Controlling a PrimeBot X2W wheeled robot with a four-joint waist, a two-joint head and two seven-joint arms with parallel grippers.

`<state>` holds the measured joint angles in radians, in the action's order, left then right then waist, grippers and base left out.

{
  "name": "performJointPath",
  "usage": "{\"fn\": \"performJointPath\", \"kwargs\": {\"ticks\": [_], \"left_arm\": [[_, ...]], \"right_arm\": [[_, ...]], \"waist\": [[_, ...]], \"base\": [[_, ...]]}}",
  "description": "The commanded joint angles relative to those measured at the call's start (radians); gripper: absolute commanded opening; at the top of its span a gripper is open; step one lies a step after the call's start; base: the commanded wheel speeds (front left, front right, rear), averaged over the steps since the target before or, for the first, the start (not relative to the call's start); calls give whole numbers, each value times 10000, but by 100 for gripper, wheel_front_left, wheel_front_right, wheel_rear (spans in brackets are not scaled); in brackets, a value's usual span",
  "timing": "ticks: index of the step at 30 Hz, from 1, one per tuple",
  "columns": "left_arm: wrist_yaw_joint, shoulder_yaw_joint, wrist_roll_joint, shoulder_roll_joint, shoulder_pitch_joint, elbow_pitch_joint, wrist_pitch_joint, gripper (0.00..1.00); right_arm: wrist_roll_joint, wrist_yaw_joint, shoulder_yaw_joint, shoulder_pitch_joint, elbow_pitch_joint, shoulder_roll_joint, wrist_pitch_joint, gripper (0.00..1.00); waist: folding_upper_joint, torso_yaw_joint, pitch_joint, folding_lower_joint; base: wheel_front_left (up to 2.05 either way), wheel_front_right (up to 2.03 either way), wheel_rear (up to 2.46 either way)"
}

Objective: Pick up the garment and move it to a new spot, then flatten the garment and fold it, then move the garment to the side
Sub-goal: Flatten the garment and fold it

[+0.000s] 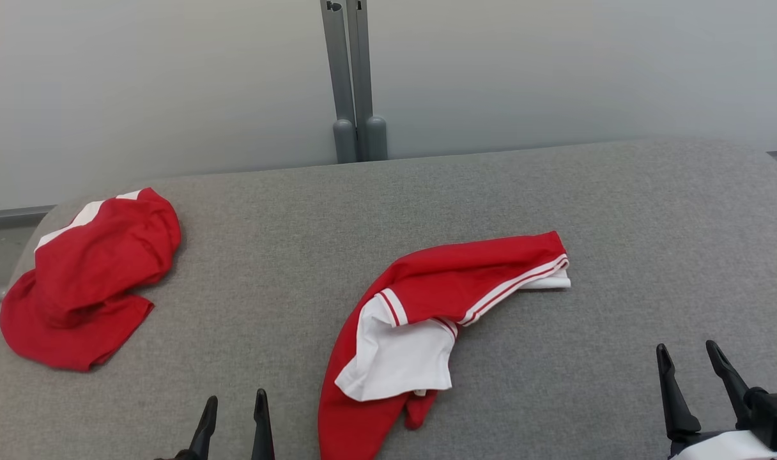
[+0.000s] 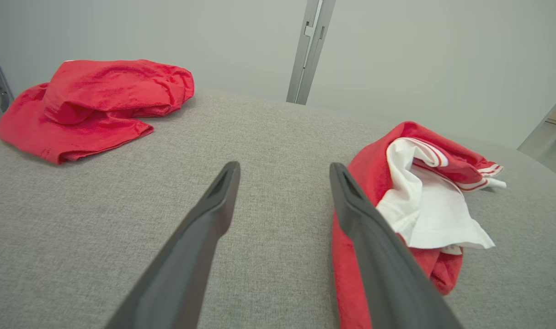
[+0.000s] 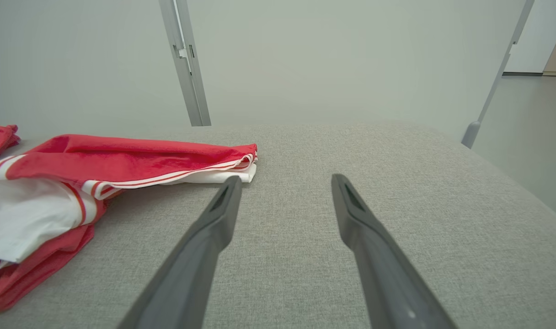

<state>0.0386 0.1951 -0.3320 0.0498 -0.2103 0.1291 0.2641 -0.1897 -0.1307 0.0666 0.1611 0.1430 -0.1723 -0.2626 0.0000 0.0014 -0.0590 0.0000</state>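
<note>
So the red-and-white garment (image 1: 427, 300) is lying crumpled about mid-table, a bit toward the near side. It runs in a curve from the near edge up and off to the far right. The white part is flopped over the red on the near half, and a striped red-and-white trim runs along to the far-right end, where a bit more white pokes out underneath. Nothing is holding it, it's just sitting on the grey fabric-covered table (image 1: 586, 191). The left gripper (image 1: 235, 396) is at the near edge just left of the garment, fingers spread wide with only bare table between them. In the left wrist view one finger overlaps the red edge, but the head view shows a gap there, so it's not touching. The right gripper (image 1: 687, 348) is over at the near right, well apart from the garment, jaws also spread and holding nothing. Way off at the far left there's a second, mostly red garment (image 1: 88, 281), bunched up with a white patch at its far edge. Behind the table there's a grey post (image 1: 353, 83) standing against a pale wall (image 1: 139, 83).
</note>
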Motion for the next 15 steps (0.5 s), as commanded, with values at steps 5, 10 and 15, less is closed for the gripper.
{"fn": "performJointPath", "kwargs": {"ticks": [5,10,15], "left_arm": [[-7,-80,-62,14,-130,43,5,100],[-30,47,-105,12,-164,199,5,100],[-477,980,-517,12,436,697,6,100]], "right_arm": [[4,-1,-63,-88,-2,-98,-34,100],[-23,-1,-139,-161,22,-147,-34,100],[-38,-1,-191,-170,-14,-166,-34,100]], "waist": [[0,167,-38,0],[0,155,-48,0],[0,113,18,0]], "base": [[0,0,0],[0,0,0],[0,0,0]]}}
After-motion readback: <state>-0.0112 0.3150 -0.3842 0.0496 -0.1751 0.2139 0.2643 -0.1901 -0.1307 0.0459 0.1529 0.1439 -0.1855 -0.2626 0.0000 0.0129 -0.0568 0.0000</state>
